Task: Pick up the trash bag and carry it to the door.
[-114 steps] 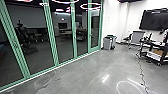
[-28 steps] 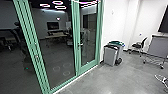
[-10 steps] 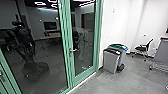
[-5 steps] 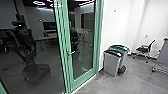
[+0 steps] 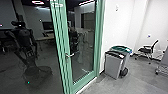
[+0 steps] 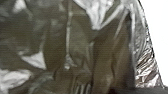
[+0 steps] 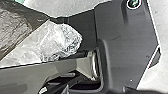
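Glossy dark plastic of the trash bag (image 6: 82,47), creased and shiny, lies close before the left wrist camera. In the right wrist view the dark bag (image 7: 17,27) shows beside the robot's base plate, with a crumpled clear plastic part (image 7: 62,40) over the plate's edge. What holds the bag is hidden. Ahead in the head view stands the green-framed glass door (image 5: 85,81), with a metal handle (image 5: 70,55) on its left side; it looks closed.
Right of the door, by the white wall (image 5: 116,27), stand a grey bin with a black top (image 5: 113,66) and one with a green lid (image 5: 121,48). Farther right are a black chair (image 5: 147,50) and a wheeled stand (image 5: 162,66). The glass reflects a dark robot shape.
The head camera has turned rightward and come closer to the door and the bins, which look larger than before. The chair stands nearer in view too.
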